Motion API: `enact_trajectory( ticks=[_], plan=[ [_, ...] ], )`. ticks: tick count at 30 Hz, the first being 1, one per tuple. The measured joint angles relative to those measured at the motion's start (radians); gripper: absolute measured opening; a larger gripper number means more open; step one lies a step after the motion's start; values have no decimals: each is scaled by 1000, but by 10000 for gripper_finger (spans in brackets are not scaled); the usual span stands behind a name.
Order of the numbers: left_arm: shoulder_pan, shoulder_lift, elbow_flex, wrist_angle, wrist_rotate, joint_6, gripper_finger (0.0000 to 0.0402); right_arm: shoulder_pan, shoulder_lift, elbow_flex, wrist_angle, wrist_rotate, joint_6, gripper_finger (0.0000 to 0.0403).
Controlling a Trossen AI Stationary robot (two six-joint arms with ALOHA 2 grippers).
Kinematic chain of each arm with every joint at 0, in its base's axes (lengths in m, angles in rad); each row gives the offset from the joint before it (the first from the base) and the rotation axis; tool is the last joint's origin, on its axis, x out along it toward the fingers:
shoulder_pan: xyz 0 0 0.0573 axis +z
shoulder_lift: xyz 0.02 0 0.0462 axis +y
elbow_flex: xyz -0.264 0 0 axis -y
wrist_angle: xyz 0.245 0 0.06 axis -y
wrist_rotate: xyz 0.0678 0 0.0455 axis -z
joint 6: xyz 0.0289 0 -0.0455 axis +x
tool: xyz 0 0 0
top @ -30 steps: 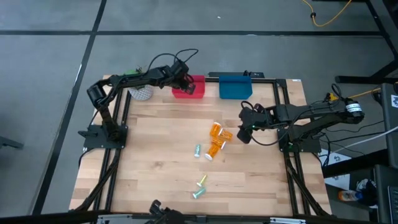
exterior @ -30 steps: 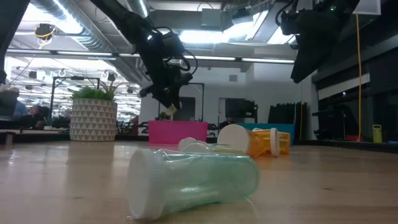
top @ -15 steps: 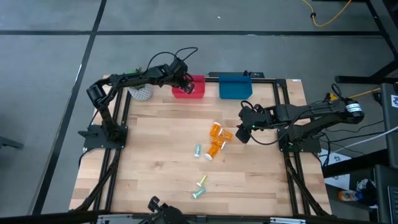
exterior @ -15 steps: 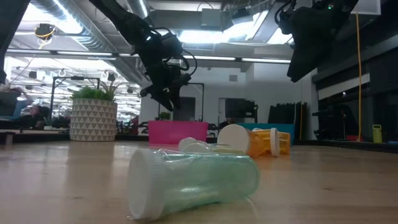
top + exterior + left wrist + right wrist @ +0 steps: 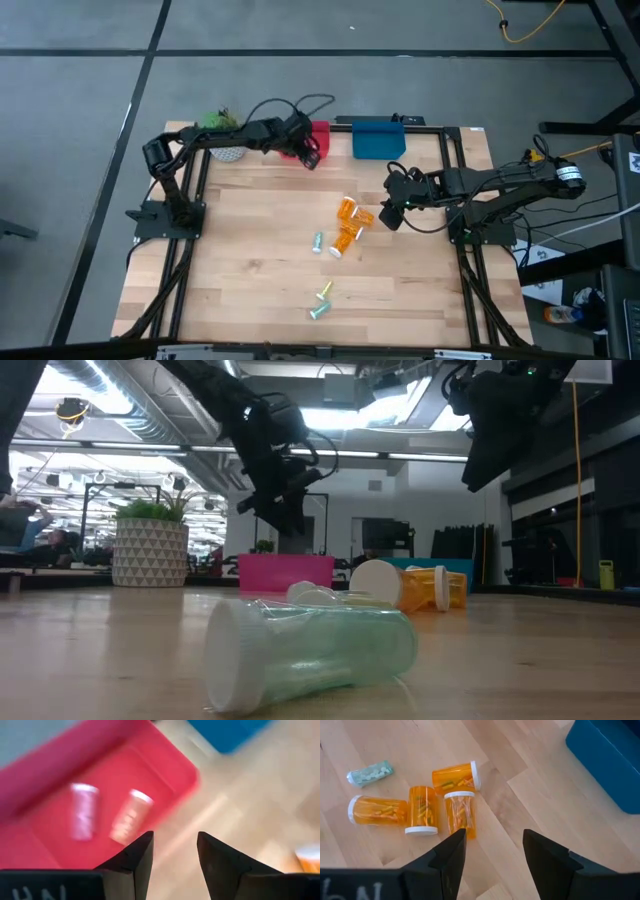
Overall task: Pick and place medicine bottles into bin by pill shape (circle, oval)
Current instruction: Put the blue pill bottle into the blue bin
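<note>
Medicine bottles lie nearest me as a teal vial (image 5: 310,645) on its side at the table's front, with four orange bottles (image 5: 420,807) clustered mid-table beyond it. I read the right gripper (image 5: 492,847) hovering just beside that cluster, fingers spread and empty. Farthest back, I see the left gripper (image 5: 175,850) over the near edge of the pink bin (image 5: 100,780), fingers apart, two vials (image 5: 107,815) lying inside
</note>
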Motion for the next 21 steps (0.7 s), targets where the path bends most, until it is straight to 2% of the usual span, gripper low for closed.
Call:
enact_trajectory(
  ticks=[7,21],
  plan=[
    [-173,0,0,-138,3,-55,147,0,0,0,-12,-8,0,198],
    [-444,0,0,-175,-4,-101,145,0,0,0,-12,-7,0,198]
  ],
)
